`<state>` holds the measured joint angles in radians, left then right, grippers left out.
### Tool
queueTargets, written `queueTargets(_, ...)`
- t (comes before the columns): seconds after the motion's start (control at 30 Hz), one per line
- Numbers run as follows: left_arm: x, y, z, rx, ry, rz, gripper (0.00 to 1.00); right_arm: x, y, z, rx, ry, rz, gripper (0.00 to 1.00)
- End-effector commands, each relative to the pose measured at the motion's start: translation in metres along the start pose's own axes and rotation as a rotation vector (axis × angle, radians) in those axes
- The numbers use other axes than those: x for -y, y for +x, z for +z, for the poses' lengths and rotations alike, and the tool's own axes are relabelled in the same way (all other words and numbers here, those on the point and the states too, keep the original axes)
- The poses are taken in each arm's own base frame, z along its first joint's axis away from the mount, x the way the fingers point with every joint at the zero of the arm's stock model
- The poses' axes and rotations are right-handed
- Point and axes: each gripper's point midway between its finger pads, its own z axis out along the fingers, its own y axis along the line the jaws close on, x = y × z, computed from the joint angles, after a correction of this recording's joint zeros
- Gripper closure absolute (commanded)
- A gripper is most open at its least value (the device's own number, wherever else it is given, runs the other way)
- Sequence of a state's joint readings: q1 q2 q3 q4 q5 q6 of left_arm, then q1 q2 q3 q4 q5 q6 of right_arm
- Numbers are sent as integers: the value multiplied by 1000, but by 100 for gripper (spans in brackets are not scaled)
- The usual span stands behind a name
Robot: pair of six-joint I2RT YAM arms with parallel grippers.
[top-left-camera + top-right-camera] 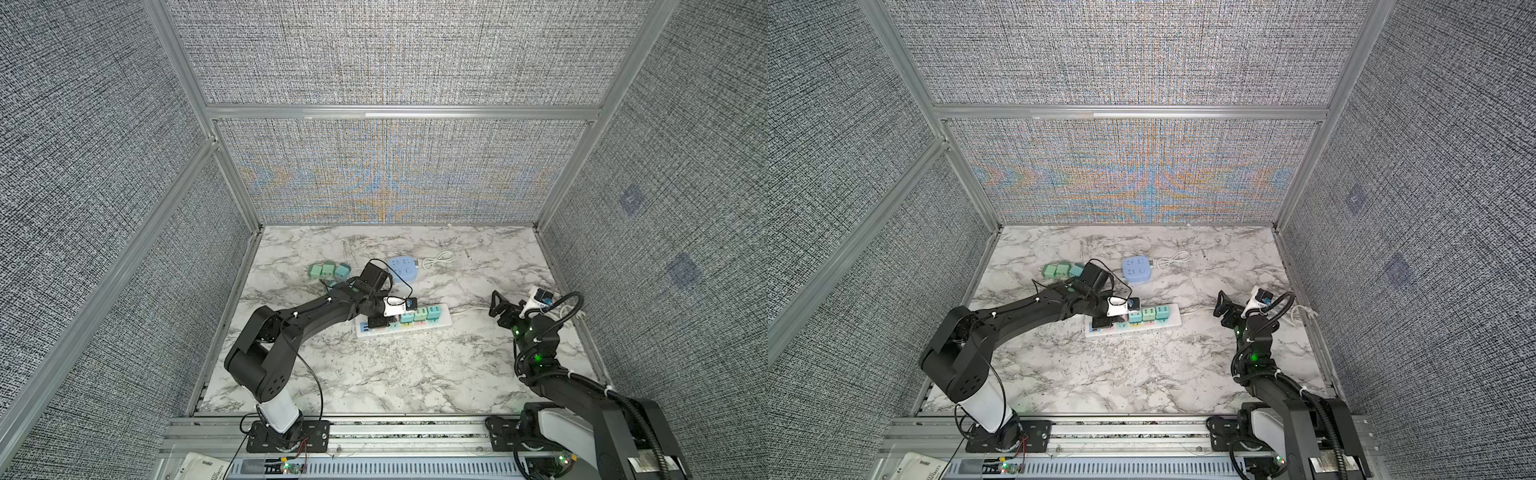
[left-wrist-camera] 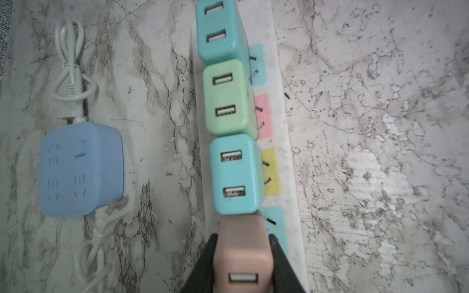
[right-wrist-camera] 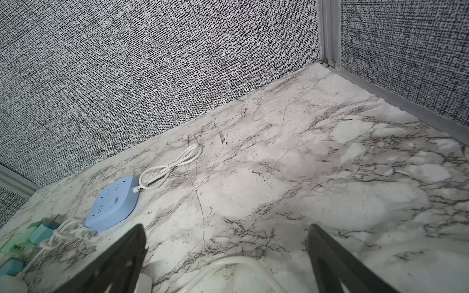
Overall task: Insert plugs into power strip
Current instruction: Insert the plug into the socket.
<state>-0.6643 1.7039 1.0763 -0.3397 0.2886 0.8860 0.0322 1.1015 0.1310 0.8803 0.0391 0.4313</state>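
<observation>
Currently the left end effector [image 2: 243,237] grips the pink plug [image 2: 241,256] at the fourth socket of the strip [image 2: 286,142]. Just ahead of it, touching, sit three seated plugs [image 2: 228,99]. At least three loose plugs [image 1: 328,270] lie behind it. The right end effector [image 3: 226,228] gapes empty, well apart.

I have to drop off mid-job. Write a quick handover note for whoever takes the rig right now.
Left gripper: shut on the pink plug, at the next free socket of the white power strip; I cannot tell whether it is fully seated.
Right gripper: open, empty, over the table on the right side.
Done: three seated plugs in a row on the strip.
Left: finish the pink plug, then the three loose plugs at the table's far left; more may be hidden behind the left arm.
</observation>
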Motion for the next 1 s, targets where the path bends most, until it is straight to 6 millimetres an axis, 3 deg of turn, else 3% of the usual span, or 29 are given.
queueTargets(0.0,13,24,5,-114,34,-47,100,-4,-8,1,26,-15,13,1)
queueTargets(0.53,28,15,-3,-115,72,-54,100,-4,-9,1,28,-16,17,1)
queueTargets(0.97,27,17,-1,-141,77,-86,100,-3,-9,1,27,-16,19,0)
